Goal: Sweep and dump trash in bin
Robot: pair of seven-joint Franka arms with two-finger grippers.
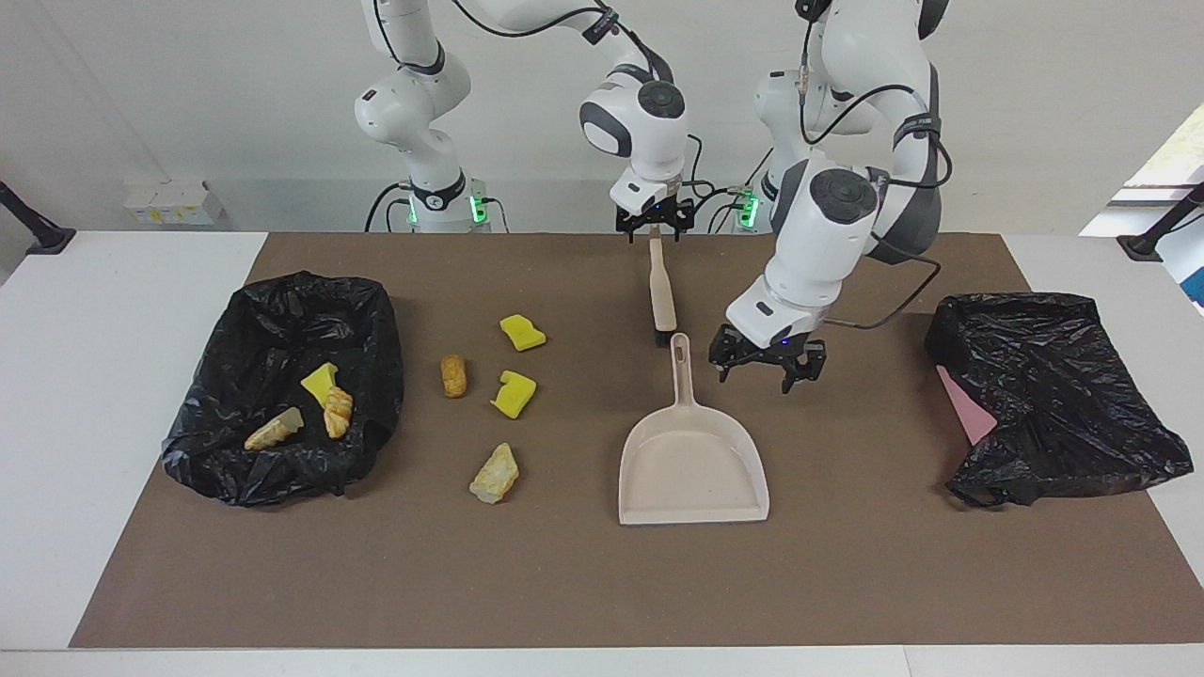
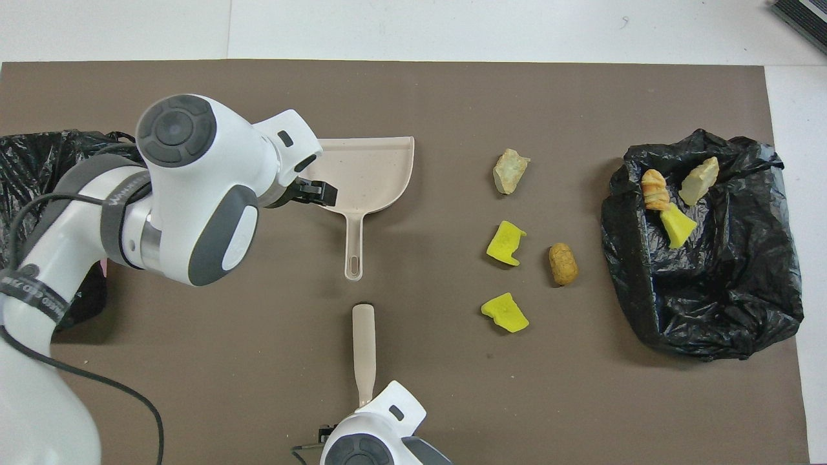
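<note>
Beige plastic forms both implements, a dustpan [image 1: 691,470] and a brush [image 1: 661,291]. Clock directions below are read on the overhead view, with 12 o'clock pointing away from the robots.

**Tools.** The right tool [image 1: 656,226] is closing on the thin end of the brush handle. The brush runs along the 12–6 line, and its head end lies just at 6 o'clock of the dustpan handle tip. The left tool [image 1: 767,367] hangs low over the worktop [image 1: 847,564] with its fingers spread and empty. It is just at 9 o'clock of the dustpan handle and, in the facing view, apart from it.

**Trash.** Four scraps lie loose on the worktop:
- a yellow sponge chunk [image 1: 522,332]
- a second yellow chunk [image 1: 514,393]
- a golden-brown lump [image 1: 454,375]
- a tan lump [image 1: 495,473]

Three more scraps [image 1: 320,404] already lie inside the bin [image 1: 282,291], which is lined with a black bag. A second black bag [image 1: 1053,395] sits at the left arm's end.

**Governing relation.** The loose scraps lie at 3 o'clock of both brush and dustpan, between them and the bin. The dustpan's long axis is 12–6 and its mouth opens toward 12 o'clock, square to the line on which the scraps lie. The right arm is nearer the scraps; the left tool is nearer the dustpan handle.

**Assessment.** The likely next step is for the left tool to take the handle and turn the mouth toward 3 o'clock. A sweep made earlier would probably push scraps past the rim.
</note>
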